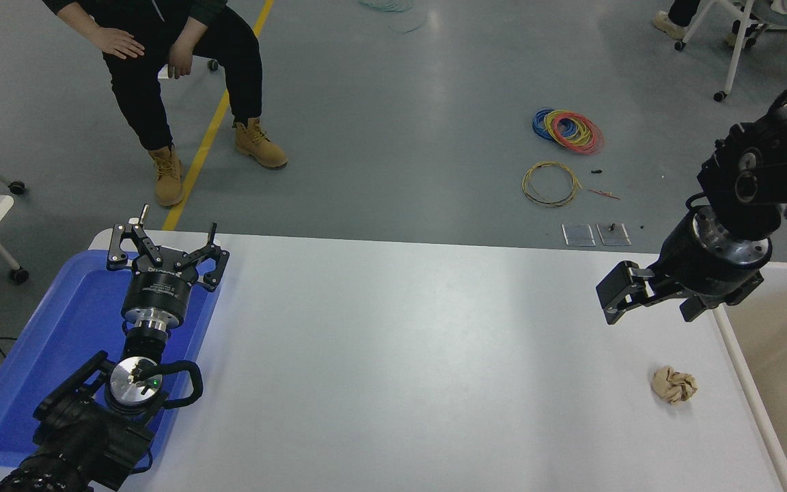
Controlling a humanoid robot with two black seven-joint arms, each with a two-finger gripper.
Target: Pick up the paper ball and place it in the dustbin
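Observation:
The paper ball (673, 385), a small crumpled tan wad, lies on the white table (400, 355) near its right edge. The dustbin (749, 383) stands just right of it, showing a white rounded rim and a cream inside. My right gripper (654, 299) hangs above the table, up and left of the ball and well clear of it. Its fingers are spread apart and hold nothing. My left gripper (164, 242) is parked open and empty over the blue tray at the lower left.
A shallow blue tray (59, 342) lies at the table's left end under the left arm. A person sits beyond the table's far left corner (161, 68). Wire coils (568, 130) lie on the floor behind the table.

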